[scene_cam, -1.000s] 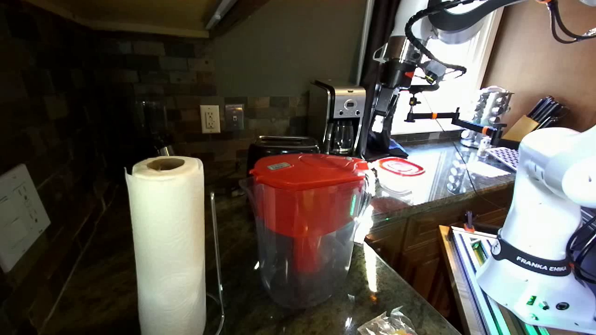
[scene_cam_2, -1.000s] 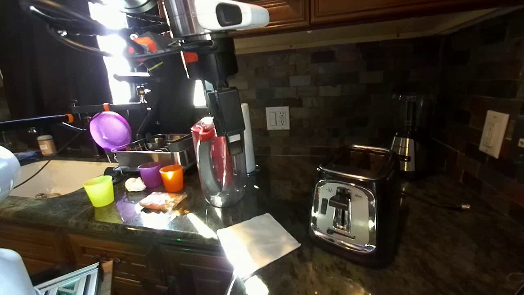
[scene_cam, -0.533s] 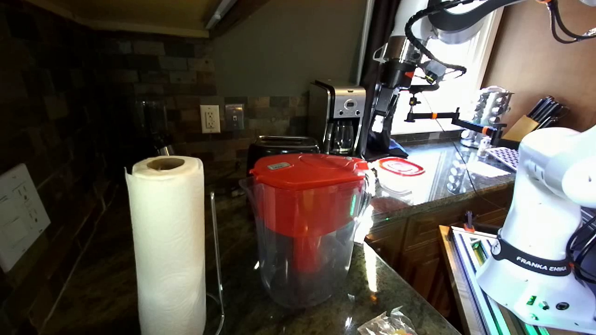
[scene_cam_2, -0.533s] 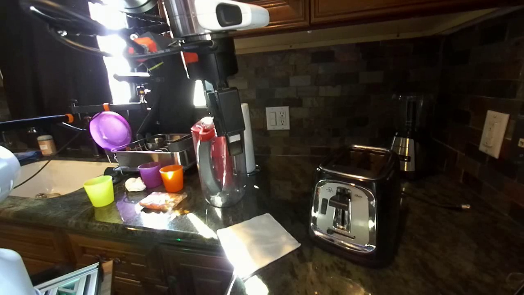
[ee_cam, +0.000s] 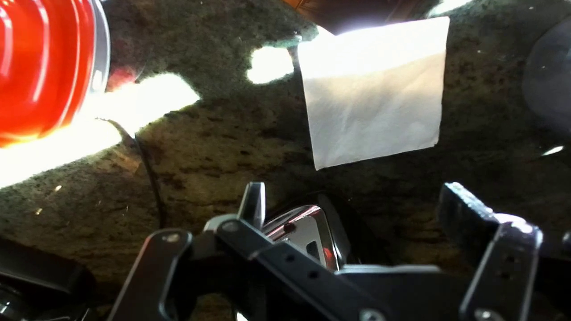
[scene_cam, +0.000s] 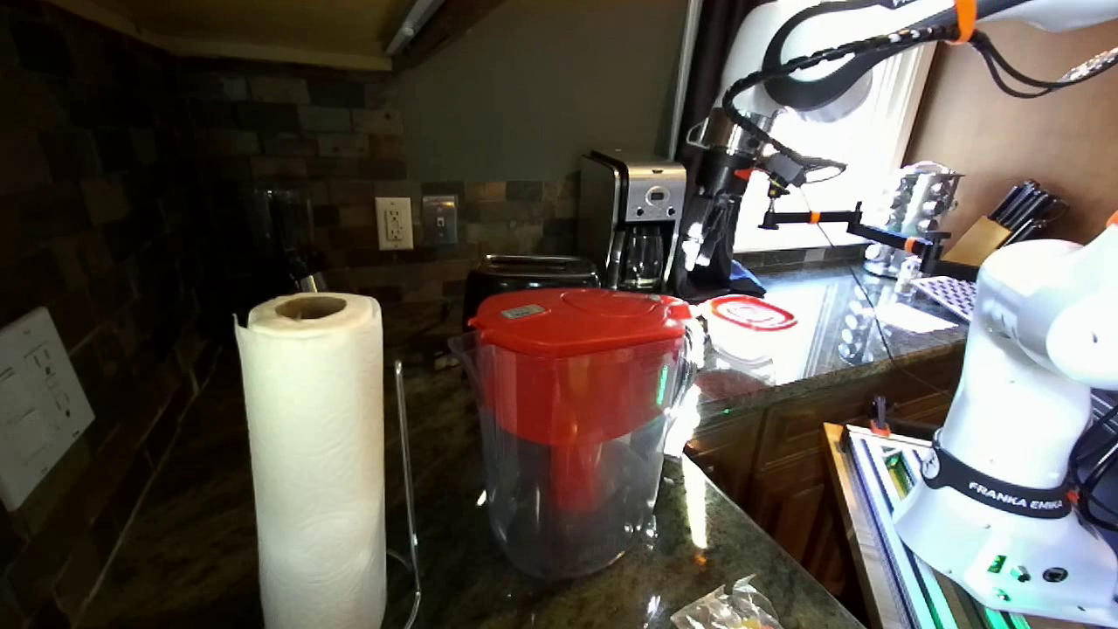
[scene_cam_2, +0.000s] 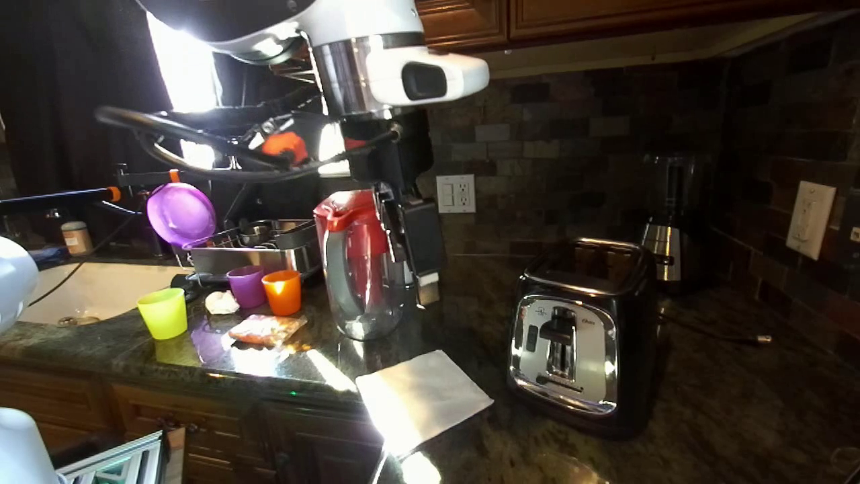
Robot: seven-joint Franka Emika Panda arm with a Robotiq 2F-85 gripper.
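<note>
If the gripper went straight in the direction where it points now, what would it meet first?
Probably the dark granite countertop, in the gap between the white napkin and the chrome-fronted toaster; depth is unclear, so it might meet either instead.

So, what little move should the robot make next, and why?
I'd probably ease the open fingers over the white square without lowering them yet. In the wrist view they hold nothing, and the square lies flat on the counter beyond their tips. Part of the toaster shows between them there, so dropping straight down might knock it.
</note>
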